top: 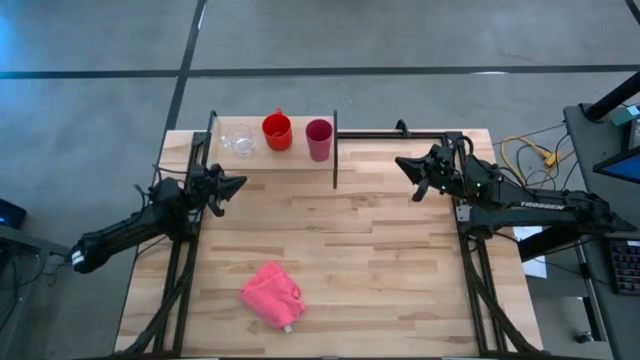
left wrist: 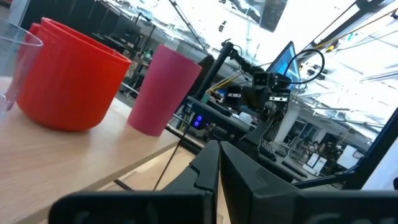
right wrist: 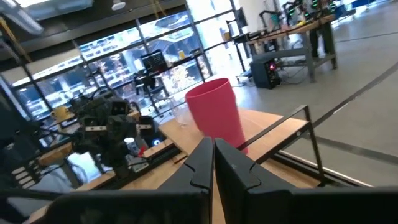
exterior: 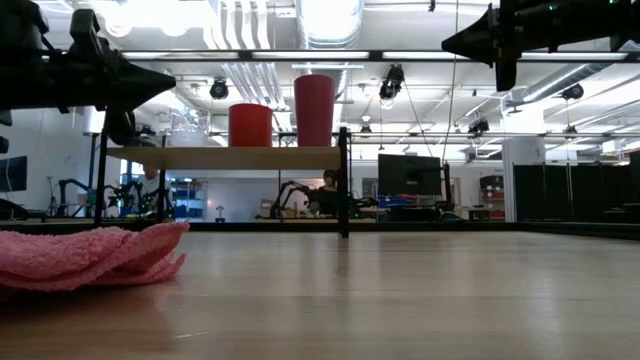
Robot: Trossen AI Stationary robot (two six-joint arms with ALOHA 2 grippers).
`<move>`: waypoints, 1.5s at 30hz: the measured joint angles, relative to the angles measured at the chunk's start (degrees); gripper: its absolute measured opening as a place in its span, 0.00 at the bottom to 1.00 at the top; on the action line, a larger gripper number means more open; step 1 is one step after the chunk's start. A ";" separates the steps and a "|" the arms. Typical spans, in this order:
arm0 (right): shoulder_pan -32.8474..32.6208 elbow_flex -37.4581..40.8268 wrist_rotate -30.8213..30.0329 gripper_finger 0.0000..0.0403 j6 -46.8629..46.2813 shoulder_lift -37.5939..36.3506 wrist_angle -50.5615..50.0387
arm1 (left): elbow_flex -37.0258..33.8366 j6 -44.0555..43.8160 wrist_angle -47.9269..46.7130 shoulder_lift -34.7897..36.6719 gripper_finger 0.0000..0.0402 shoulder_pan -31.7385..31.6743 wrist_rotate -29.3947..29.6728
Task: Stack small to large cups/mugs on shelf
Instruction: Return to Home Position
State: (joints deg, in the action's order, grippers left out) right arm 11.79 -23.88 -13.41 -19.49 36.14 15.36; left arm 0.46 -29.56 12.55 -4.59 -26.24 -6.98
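Note:
On the raised shelf [top: 290,158] at the table's far side stand three vessels in a row: a clear cup [top: 238,138] at the left, a red-orange mug [top: 277,130] in the middle, and a magenta tumbler [top: 319,139] at the right. All rest upright on their bases. The left wrist view shows the mug [left wrist: 69,78] and tumbler [left wrist: 163,89] close by. My left gripper [top: 238,184] hovers shut just near of the shelf's left end. My right gripper [top: 401,163] hovers shut to the right of the shelf, above the table.
A crumpled pink cloth [top: 272,294] lies on the tabletop toward the near edge. Black uprights [top: 334,150] stand at the shelf's ends. Bare wood lies between the shelf and the cloth. Cables [top: 530,155] hang off the table's right side.

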 joint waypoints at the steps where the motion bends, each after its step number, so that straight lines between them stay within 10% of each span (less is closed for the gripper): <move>1: 0.00 0.00 0.69 0.02 0.00 0.00 -0.06 | -0.01 -0.03 0.02 -0.18 0.00 0.00 0.00; 21: -0.17 13.70 10.09 0.02 -3.48 -9.64 10.01 | -0.12 -0.04 0.01 -1.00 0.00 0.04 -0.09; 45: -0.15 17.42 11.86 0.02 -4.28 -31.29 -13.85 | -0.21 -0.02 0.04 -0.98 0.00 0.00 -0.15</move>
State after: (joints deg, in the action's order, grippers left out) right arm 11.64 -6.45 -1.54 -23.77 4.85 1.50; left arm 0.25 -29.58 12.59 -5.56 -26.24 -7.14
